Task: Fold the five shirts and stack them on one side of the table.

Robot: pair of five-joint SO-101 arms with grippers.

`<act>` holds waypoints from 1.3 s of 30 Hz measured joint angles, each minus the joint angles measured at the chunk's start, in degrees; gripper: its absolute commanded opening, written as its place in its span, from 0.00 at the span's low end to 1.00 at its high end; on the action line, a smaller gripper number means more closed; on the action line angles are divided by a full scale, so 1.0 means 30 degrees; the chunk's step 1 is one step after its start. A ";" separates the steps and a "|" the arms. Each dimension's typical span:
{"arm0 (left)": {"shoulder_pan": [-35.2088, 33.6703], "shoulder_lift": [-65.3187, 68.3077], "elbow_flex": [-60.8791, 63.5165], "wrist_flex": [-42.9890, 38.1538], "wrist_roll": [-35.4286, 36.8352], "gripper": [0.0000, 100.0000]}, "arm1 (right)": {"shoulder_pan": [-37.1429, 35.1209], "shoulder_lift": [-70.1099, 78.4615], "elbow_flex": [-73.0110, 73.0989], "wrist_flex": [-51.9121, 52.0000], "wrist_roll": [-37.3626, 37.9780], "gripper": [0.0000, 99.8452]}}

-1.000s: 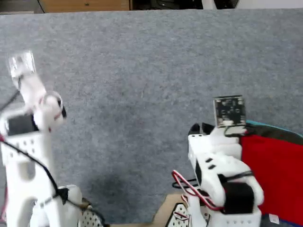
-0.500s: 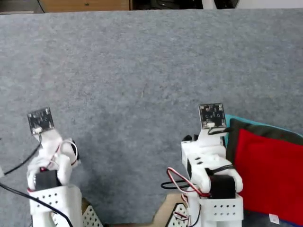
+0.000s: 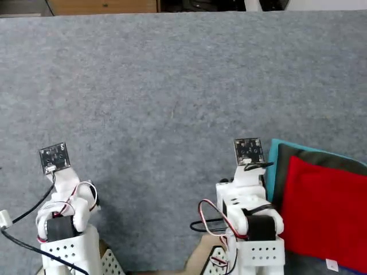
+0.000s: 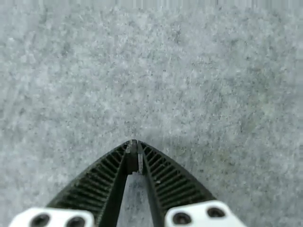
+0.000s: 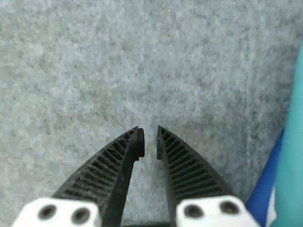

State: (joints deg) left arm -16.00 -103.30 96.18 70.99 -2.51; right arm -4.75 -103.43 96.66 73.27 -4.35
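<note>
- Three folded layers at least make up the stack of shirts (image 3: 338, 229) at the right side of the grey desk (image 3: 172, 74). A red shirt (image 3: 315, 195) lies on top, a dark shirt (image 3: 321, 159) under it, and a teal shirt (image 3: 273, 154) peeks out at the edge nearest the right arm (image 3: 249, 212).
- Every shirt I can make out is folded and stacked, so I'd judge the task at or near its close. Both arms sit hunched low at the near edge of the desk, the left arm (image 3: 60, 206) well apart from the stack.
- Left gripper (image 4: 133, 151): jaws pressed together tip to tip over the felt, with nothing between them.
- Right gripper (image 5: 147, 137): jaws parted by a narrow slit and empty, over the felt just beside the stack's edge.
- I cannot confirm five shirts from the layers on show. If the count is short, the next move calls for another shirt spread mid-desk and both grippers opened wide to pinch its cloth. If not, nothing is left but to rest.
- From above you get the order of the layers and where the arms sit, but the wrist cameras cover the jaws.
- The wrist views settle the jaws, and the right one adds a blue edge (image 5: 265, 194) beneath the teal — a fourth colour.
</note>
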 measured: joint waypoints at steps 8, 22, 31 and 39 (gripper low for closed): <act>0.0000 0.0000 0.0000 0.0352 0.0000 0.02 | 0.0000 0.0000 0.0029 0.0000 0.0000 0.06; 0.0000 -0.0029 0.0000 0.0352 0.0000 0.02 | 0.0000 0.0000 0.0029 0.0000 0.0000 0.06; 0.0000 -0.0029 0.0000 0.0352 0.0000 0.02 | 0.0000 0.0000 0.0029 0.0000 0.0000 0.06; 0.0000 -0.0029 0.0000 0.0352 0.0000 0.02 | 0.0000 0.0000 0.0029 0.0000 0.0000 0.06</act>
State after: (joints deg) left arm -16.00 -103.38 96.18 72.04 -2.51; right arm -4.75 -103.43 96.75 73.27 -4.35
